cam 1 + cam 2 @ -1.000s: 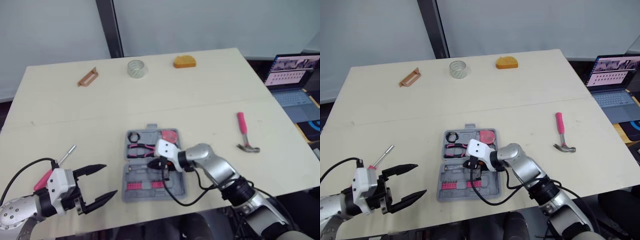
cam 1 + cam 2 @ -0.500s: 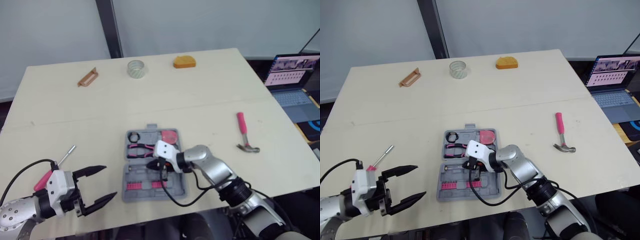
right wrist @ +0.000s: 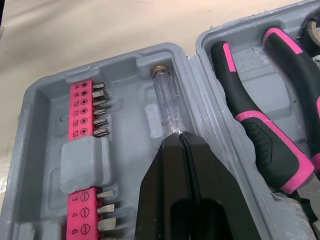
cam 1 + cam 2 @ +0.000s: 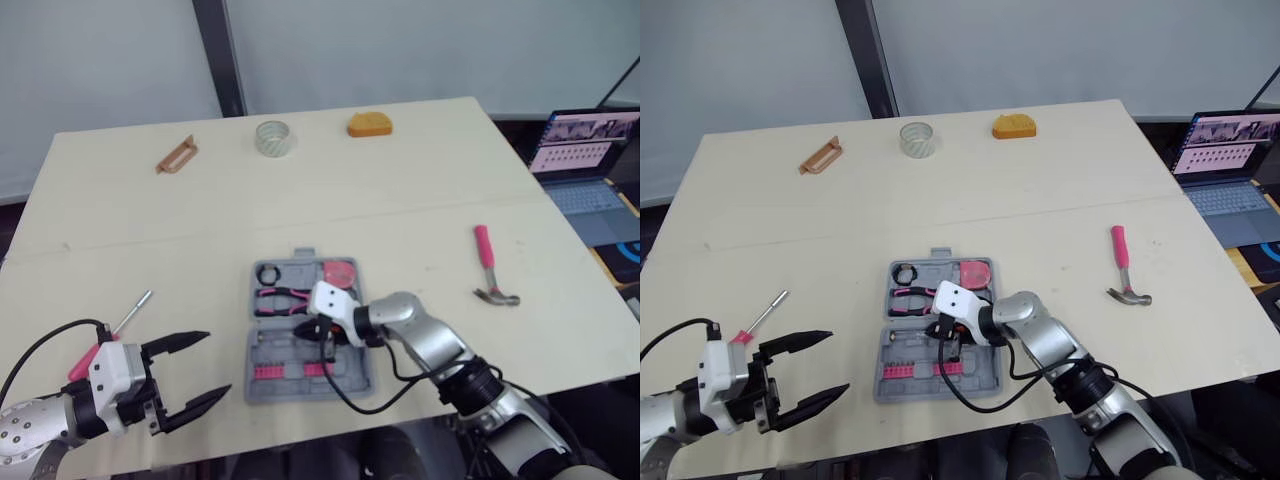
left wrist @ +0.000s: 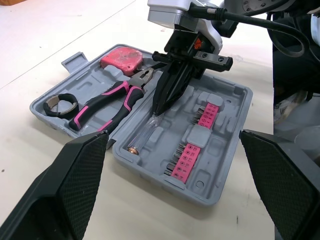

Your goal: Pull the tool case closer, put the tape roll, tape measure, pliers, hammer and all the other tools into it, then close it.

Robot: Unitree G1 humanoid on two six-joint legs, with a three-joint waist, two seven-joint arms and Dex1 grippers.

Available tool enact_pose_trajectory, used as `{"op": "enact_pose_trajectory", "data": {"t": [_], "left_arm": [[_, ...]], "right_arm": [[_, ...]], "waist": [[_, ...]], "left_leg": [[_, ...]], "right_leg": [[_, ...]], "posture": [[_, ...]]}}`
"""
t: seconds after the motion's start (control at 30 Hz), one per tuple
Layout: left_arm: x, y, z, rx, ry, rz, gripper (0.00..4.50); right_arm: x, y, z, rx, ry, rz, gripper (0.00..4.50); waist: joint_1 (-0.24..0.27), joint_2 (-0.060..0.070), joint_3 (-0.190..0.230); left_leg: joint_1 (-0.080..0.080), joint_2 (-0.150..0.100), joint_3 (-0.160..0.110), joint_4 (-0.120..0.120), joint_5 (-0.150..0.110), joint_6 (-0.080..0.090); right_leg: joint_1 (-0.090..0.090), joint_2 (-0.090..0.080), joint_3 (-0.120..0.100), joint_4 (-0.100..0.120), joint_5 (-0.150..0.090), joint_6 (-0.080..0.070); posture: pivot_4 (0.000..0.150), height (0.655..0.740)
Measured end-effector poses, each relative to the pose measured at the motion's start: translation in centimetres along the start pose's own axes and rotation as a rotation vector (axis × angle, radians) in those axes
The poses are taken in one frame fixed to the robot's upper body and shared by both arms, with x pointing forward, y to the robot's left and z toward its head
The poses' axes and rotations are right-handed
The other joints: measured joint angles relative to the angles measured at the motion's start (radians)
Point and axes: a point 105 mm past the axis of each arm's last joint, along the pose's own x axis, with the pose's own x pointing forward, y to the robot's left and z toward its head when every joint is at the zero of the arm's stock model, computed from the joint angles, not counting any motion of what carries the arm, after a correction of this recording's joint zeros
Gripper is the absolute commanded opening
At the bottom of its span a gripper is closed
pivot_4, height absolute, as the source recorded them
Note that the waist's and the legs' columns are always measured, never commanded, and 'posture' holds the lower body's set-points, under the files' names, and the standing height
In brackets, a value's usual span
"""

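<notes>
Near the left edge, the left gripper point(image 4: 218, 363) has both fingers spread wide and hides part of one pink screwdriver point(image 4: 762, 313). Past it, one open tool case point(image 4: 352, 378) holds one pliers point(image 4: 280, 297) and one tape measure point(image 4: 342, 272). Inside, the right gripper point(image 3: 180, 136) pinches one clear screwdriver point(image 3: 166, 105), hiding its tip. One hammer point(image 4: 487, 262) lies right. One glass cup point(image 4: 272, 149) sits far.

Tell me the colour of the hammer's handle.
Pink; the hammer shows best in the left eye view.
</notes>
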Motion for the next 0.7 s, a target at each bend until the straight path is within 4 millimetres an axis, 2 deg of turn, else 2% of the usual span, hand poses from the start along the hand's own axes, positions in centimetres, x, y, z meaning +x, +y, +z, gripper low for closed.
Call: {"op": "enact_pose_trajectory", "data": {"t": [0.7], "left_arm": [[-0.1, -0.1, -0.1, -0.007, 0.006, 0.003, 4.50]], "right_arm": [[0.4, 0.5, -1.4, 0.078, -0.010, 0.005, 0.01]], "waist": [[0.001, -0.001, -0.021]], "left_leg": [[0.002, 0.000, -0.001, -0.001, 0.000, 0.000]], "right_leg": [[0.003, 0.000, 0.000, -0.001, 0.000, 0.000]], "posture": [[0.150, 0.7400]]}}
